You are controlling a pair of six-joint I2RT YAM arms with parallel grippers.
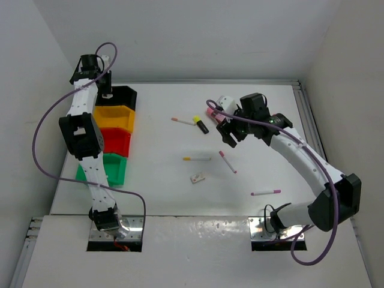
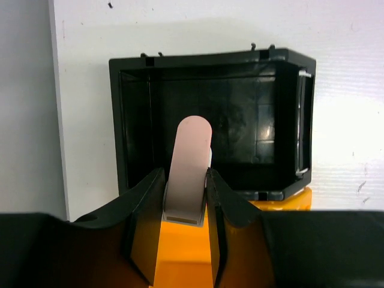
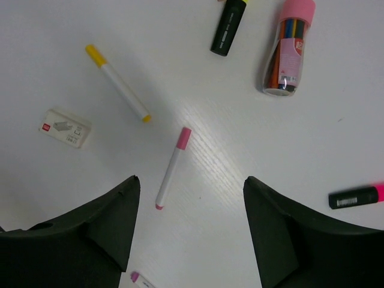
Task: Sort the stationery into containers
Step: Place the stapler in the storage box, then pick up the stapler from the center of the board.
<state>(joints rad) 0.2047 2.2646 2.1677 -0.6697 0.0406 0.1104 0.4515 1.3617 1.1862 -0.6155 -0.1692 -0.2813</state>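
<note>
Clamping a flat, round-tipped pink block (image 2: 192, 150), the left gripper (image 2: 184, 178) hangs over a glossy black bin (image 2: 129, 120); the right gripper (image 3: 192, 181) gapes.

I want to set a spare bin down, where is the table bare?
Bare: far strip between black bin and pink-capped pen tube; near strip between green bin and near-right pen. Crowded: the middle, around eraser and yellow-ended pen.

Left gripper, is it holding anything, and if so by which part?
Yes: the left gripper pinches a pale pink block by one end; its rounded end sticks out above the black bin.
</note>
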